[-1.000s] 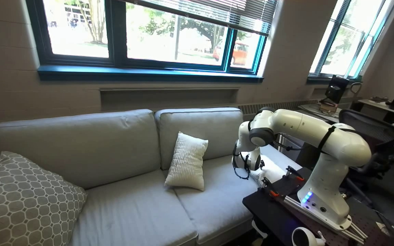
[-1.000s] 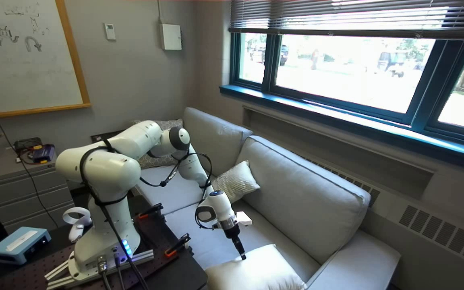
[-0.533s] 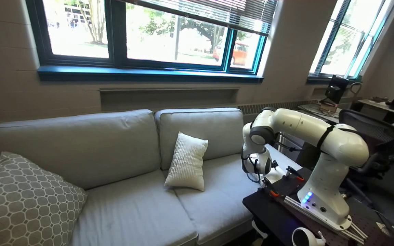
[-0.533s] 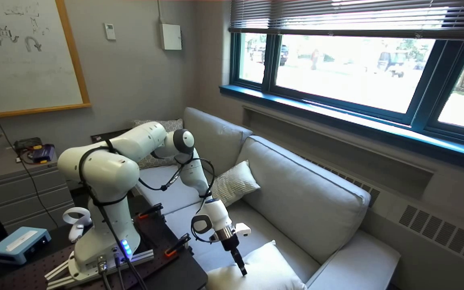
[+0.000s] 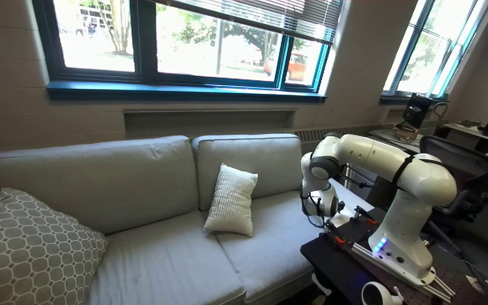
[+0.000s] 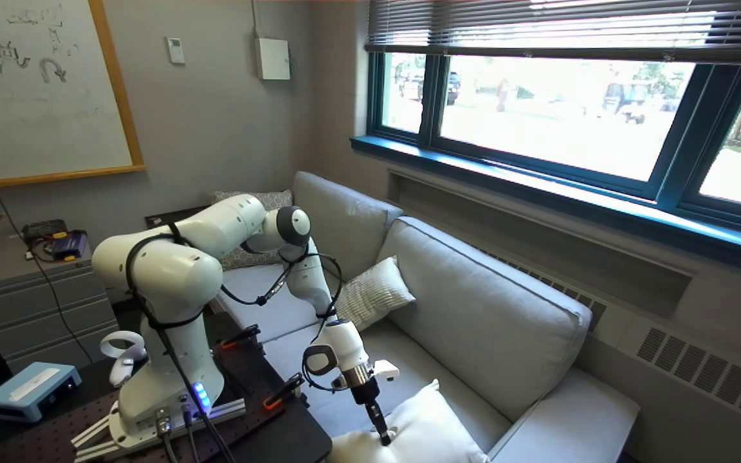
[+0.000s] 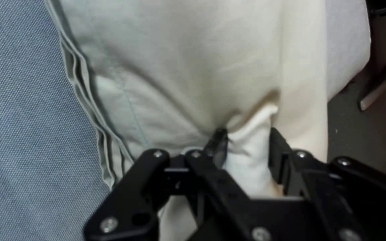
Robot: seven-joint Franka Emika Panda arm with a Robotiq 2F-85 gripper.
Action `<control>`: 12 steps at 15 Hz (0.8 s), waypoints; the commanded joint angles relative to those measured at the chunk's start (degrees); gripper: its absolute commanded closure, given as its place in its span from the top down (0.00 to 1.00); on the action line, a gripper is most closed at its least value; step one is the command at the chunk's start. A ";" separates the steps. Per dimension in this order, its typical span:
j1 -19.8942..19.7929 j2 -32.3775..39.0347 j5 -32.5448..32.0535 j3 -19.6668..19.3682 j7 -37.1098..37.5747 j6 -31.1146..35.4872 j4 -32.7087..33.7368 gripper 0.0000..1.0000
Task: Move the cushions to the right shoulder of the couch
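Note:
The plain cream-white cushion [image 6: 438, 427] lies on the near end of the couch seat. My gripper [image 7: 247, 134] points down into it, jaws closing around a bunched fold of its fabric. Creases run out from the grip across the cushion [image 7: 193, 60] in the wrist view. In an exterior view the gripper [image 6: 385, 439] meets the cushion's top; elsewhere the arm covers much of this cushion [image 5: 340, 219]. A ribbed cream-white cushion [image 5: 232, 201] leans against the backrest, apart from the gripper. The couch's right shoulder, a low padded armrest [image 6: 579, 418], stands beyond the plain cushion.
A large grey lattice-patterned pillow [image 5: 36, 250] sits at the couch's far end. The tall back cushion [image 6: 480, 308] rises behind the seat. The robot's black table [image 5: 324, 254], with orange-tipped clamps [image 6: 283, 392] on its edge, borders the couch front.
The gripper has moved across toward the couch's near end. Its jaws are closing on the plain cushion, whose fabric bunches up at the fingers and whose far corner has risen a little.

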 commanded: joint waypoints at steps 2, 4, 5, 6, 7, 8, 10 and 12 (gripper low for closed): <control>-0.06 -0.02 2.22 -0.07 0.32 0.71 -0.37 0.05; -0.16 -0.13 5.79 -0.20 0.21 2.55 0.54 0.01; -0.31 -0.19 7.62 -0.08 0.45 3.98 1.30 0.05; -0.21 -0.25 10.16 -0.08 0.09 5.28 2.37 0.06; -0.11 -0.31 12.33 -0.03 0.20 7.24 3.47 0.06; -0.26 -0.37 13.90 0.16 0.35 8.96 4.56 0.06; 3.63 -0.67 20.75 -2.61 -1.76 8.98 5.78 0.06; 5.41 -0.98 25.80 -4.58 -1.70 8.21 7.37 0.06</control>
